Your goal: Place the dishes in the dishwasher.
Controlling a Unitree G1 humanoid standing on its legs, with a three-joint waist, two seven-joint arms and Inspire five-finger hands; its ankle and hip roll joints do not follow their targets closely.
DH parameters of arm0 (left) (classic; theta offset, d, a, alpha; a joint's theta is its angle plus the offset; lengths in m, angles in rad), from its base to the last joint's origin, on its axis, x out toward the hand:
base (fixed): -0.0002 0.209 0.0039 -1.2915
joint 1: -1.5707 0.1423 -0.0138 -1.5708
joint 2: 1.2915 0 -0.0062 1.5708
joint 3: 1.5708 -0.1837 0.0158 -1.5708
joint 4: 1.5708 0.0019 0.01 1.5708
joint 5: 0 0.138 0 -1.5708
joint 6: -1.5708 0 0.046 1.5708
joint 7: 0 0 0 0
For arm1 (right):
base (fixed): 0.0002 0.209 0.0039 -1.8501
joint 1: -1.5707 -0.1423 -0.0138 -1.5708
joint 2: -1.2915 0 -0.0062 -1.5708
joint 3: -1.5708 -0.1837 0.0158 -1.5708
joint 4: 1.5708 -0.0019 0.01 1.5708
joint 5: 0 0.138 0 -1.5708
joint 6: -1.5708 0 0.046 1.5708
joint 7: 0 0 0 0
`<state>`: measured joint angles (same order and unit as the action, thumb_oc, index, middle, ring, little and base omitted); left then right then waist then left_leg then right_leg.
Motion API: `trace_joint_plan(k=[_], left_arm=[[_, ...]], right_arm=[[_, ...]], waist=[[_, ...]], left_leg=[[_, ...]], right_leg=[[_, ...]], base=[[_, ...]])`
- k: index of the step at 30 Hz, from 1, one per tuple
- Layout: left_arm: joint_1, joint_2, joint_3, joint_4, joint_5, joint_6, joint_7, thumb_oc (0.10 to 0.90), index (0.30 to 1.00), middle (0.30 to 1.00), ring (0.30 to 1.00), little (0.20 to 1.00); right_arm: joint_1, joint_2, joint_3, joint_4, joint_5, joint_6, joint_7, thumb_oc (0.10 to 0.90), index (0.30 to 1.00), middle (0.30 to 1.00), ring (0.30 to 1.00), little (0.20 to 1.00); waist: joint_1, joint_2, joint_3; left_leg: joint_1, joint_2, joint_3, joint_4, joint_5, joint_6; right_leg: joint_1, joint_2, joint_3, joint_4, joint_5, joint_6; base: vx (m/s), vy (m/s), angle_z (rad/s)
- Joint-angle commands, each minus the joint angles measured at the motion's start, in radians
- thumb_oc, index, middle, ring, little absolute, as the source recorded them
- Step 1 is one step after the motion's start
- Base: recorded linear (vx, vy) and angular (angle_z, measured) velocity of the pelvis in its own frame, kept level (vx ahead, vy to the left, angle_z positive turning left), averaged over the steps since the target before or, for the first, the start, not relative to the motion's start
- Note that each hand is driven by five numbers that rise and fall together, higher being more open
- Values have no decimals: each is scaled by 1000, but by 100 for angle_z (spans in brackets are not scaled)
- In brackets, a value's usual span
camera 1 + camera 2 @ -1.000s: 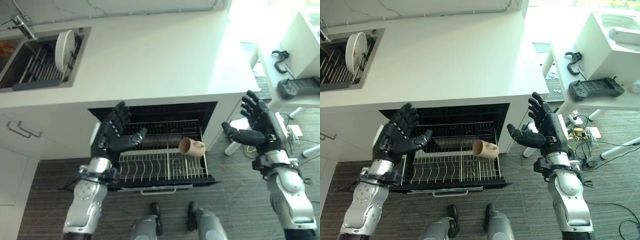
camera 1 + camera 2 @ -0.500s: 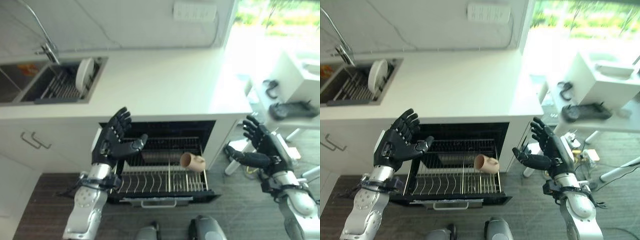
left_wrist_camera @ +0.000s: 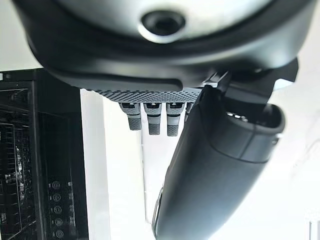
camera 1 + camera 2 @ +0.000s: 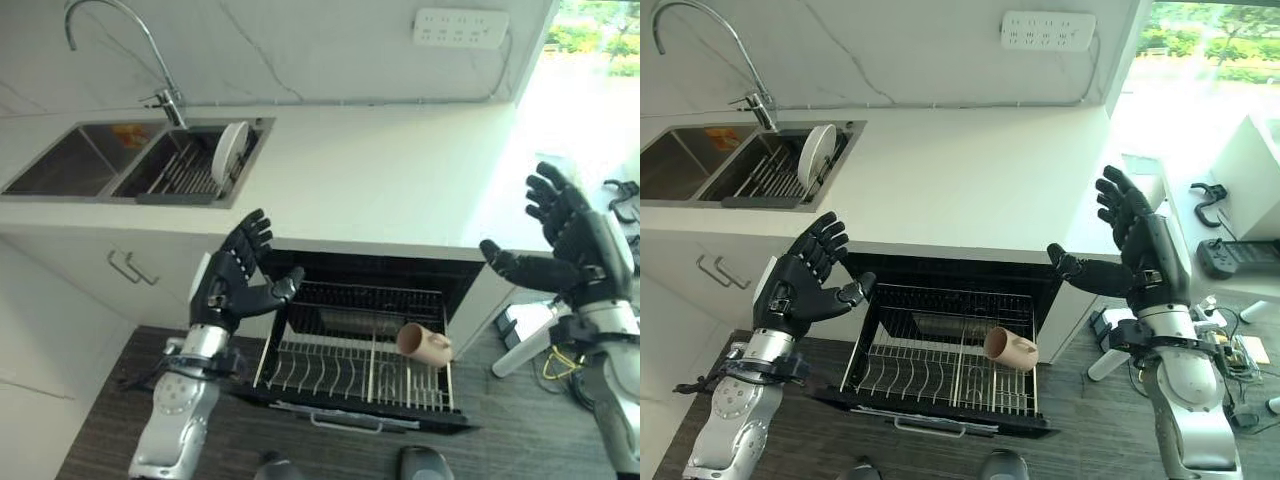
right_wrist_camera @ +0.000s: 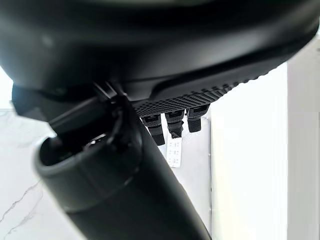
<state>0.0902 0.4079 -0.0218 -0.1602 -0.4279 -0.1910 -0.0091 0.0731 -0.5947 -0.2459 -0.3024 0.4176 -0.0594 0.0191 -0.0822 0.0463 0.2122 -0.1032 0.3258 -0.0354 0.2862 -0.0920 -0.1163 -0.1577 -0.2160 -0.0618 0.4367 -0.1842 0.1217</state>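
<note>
The white surface [image 4: 970,175] carries a sunken double sink [image 4: 700,170] at its far left end, where a white plate [image 4: 818,153] stands on edge in a dish rack inside the basin nearest the open counter. Below the surface's front edge, right of the sink, a wire dishwasher rack [image 4: 940,375] is pulled out over the dark wood floor [image 4: 1080,440], with a tan mug [image 4: 1010,348] lying on its side in it.

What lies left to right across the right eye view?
Tap → plate → left hand → mug → right hand.
</note>
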Motion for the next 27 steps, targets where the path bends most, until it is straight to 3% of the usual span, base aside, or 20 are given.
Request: trace_joint_plan(k=[1, 3, 5, 6, 7, 8, 9, 10, 12, 13, 14, 15, 17, 21, 24, 27], left_arm=[[-38, 18, 83, -123, -22, -166, 32, 800, 900, 900, 900, 900], [-44, 30, 99, -110, -48, -164, 13, 800, 900, 900, 900, 900], [-43, 37, 113, -108, -64, -134, -13, 800, 900, 900, 900, 900], [-54, 41, 119, -100, -63, -108, -27, 800, 900, 900, 900, 900], [-55, 42, 121, -101, -62, -105, -29, 800, 900, 900, 900, 900], [-52, 41, 130, -109, -47, -99, -26, 800, 900, 900, 900, 900], [-53, 44, 137, -117, -31, -88, -19, 800, 900, 900, 900, 900], [-56, 48, 137, -116, -29, -86, -19, 800, 900, 900, 900, 900], [-66, 55, 129, -107, -34, -87, -16, 800, 900, 900, 900, 900], [-71, 55, 125, -104, -41, -84, -16, 800, 900, 900, 900, 900], [-72, 49, 118, -104, -50, -75, -24, 800, 900, 900, 900, 900], [-69, 46, 112, -107, -52, -75, -25, 800, 900, 900, 900, 900], [-69, 43, 103, -111, -47, -75, -29, 800, 900, 900, 900, 900], [-73, 47, 83, -129, -30, -84, -31, 800, 900, 900, 900, 900], [-78, 46, 87, -131, -40, -67, -29, 800, 900, 900, 900, 900], [-77, 42, 87, -133, -62, -67, -28, 800, 900, 900, 900, 900]], right_arm=[[-156, -42, 6, -93, 27, -79, -20, 800, 900, 900, 900, 900], [-152, -21, 4, -99, 3, -90, -28, 800, 900, 900, 900, 900], [-109, 0, -12, -122, 0, -98, -34, 800, 900, 900, 900, 900], [-70, 42, -10, -133, 0, -107, -7, 800, 900, 900, 900, 900], [-68, 51, -4, -133, -9, -110, 4, 800, 900, 900, 900, 900], [-79, 63, 17, -129, -31, -109, 14, 800, 900, 900, 900, 900], [-93, 66, 36, -114, -40, -114, 15, 800, 900, 900, 900, 900], [-94, 62, 40, -109, -40, -118, 7, 800, 900, 900, 900, 900], [-86, 54, 37, -107, -31, -121, -18, 800, 900, 900, 900, 900], [-80, 53, 34, -106, -29, -123, -27, 800, 900, 900, 900, 900], [-63, 56, 27, -111, -35, -130, -42, 800, 900, 900, 900, 900], [-51, 58, 21, -115, -25, -139, -40, 800, 900, 900, 900, 900], [-37, 63, 14, -116, -14, -151, -32, 800, 900, 900, 900, 900], [-46, 55, 26, -95, -1, -162, -45, 800, 900, 900, 900, 900], [-59, 64, 37, -93, -35, -151, -55, 800, 900, 900, 900, 900], [-56, 57, 36, -84, -22, -157, -53, 800, 900, 900, 900, 900]], waist=[[-23, -25, -39], [-24, -22, -35], [-13, -34, -39], [4, -50, -42], [9, -52, -41], [35, -45, -43], [51, -27, -42], [53, -22, -42], [49, -18, -45], [49, -23, -44], [36, -36, -45], [23, -43, -43], [17, -52, -40], [22, -57, -37], [25, -56, -43], [21, -73, -36]], left_leg=[[59, -35, 36, 14, -10, -42], [64, -62, 94, 14, -65, -35], [62, -109, 97, 14, -79, -19], [54, -165, 138, 14, -94, 13], [53, -176, 149, 14, -99, 22], [51, -185, 187, 14, -108, 40], [50, -180, 205, 14, -112, 57], [51, -181, 207, 14, -120, 65], [32, -200, 198, 14, -115, 89], [29, -217, 188, 14, -116, 100], [23, -253, 170, 14, -112, 118], [25, -276, 153, 14, -112, 123], [28, -299, 139, 14, -113, 127], [32, -330, 120, 14, -117, 132], [45, -343, 138, 14, -116, 130], [78, -357, 194, 14, -101, 113]], right_leg=[[76, 6, 40, -137, 44, 24], [72, -71, 46, -137, 71, 77], [78, -130, 31, -137, 111, 87], [73, -219, -52, -137, 284, 91], [72, -233, -76, -137, 312, 93], [88, -247, -172, -137, 334, 87], [128, -203, -242, -137, 312, 66], [142, -163, -248, -132, 265, 57], [144, -39, -254, -98, 200, 29], [144, 12, -246, -85, 169, 18], [147, 137, -210, -109, 122, -3], [142, 184, -167, -137, 113, -18], [126, 205, -142, -137, 71, -39], [95, 196, -109, -137, 8, -60], [105, 196, -94, -137, -4, -70], [119, 175, -89, -137, -9, -84]], base=[[146, 699, -71], [137, 695, -44], [119, 607, -16], [98, 656, -7], [67, 699, 6], [27, 545, -36], [33, 513, -57], [19, 423, -78], [1, 235, -26], [31, 165, 17], [42, 106, 25], [36, 57, 45], [0, -17, 52], [-4, -87, 43], [69, -77, -3], [85, -75, 0]])
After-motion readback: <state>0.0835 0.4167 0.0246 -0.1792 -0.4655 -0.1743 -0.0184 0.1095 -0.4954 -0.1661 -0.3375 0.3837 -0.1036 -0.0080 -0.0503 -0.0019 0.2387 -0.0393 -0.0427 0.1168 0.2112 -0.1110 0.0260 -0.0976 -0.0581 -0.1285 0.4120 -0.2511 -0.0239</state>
